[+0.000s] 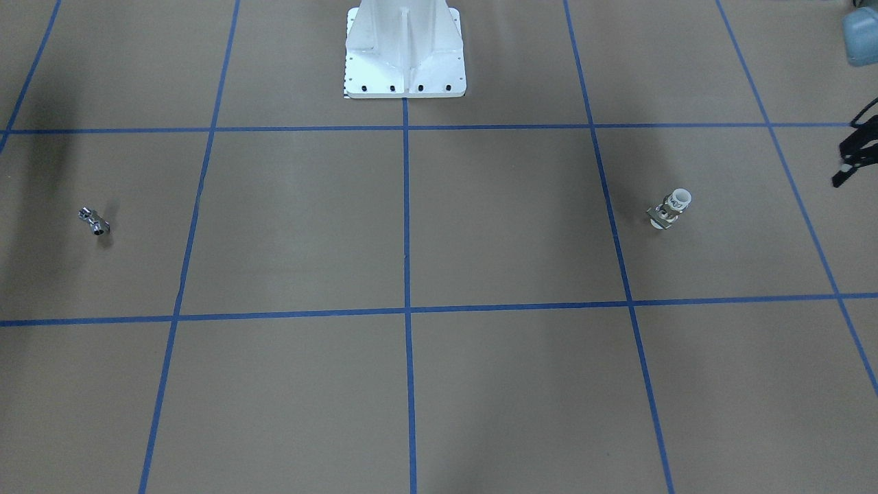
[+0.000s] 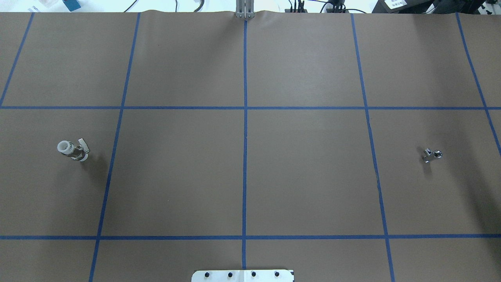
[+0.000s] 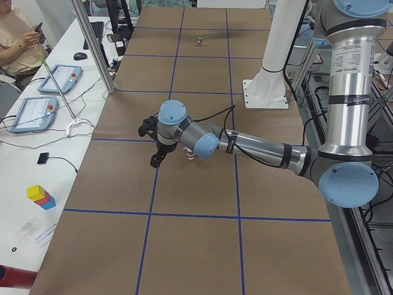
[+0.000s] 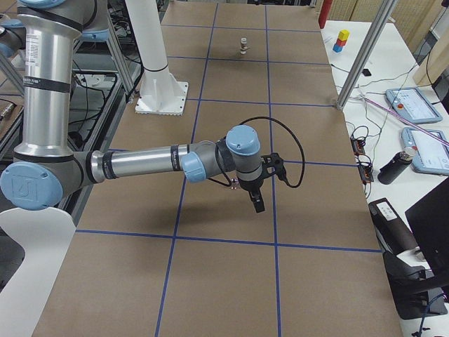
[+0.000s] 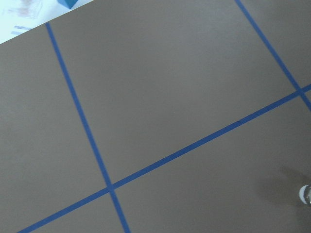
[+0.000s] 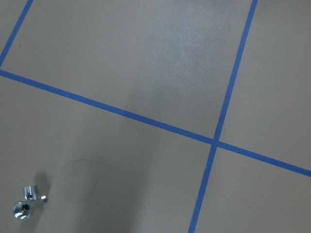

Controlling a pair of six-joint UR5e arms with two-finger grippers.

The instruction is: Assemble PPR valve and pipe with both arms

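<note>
Nothing is joined yet: the PPR valve (image 2: 72, 150) and pipe (image 2: 431, 154) sit well apart on the table (image 2: 250, 176), ungrasped, and I cannot tell whether the left hand (image 3: 155, 161) or right hand (image 4: 257, 203) is closed.

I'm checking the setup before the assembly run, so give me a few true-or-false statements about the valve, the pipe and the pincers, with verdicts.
1. The valve and the pipe are already joined. False: they sit far apart, in separate taped squares.
2. The valve is on the robot's left side of the table. True.
3. The right pincer holds the pipe. False: the pipe lies free on the table.
4. The pipe has a white plastic top. False: it is all chrome; the valve has the white top.
5. A white pedestal stands at the end of the centre tape line. True.
</note>
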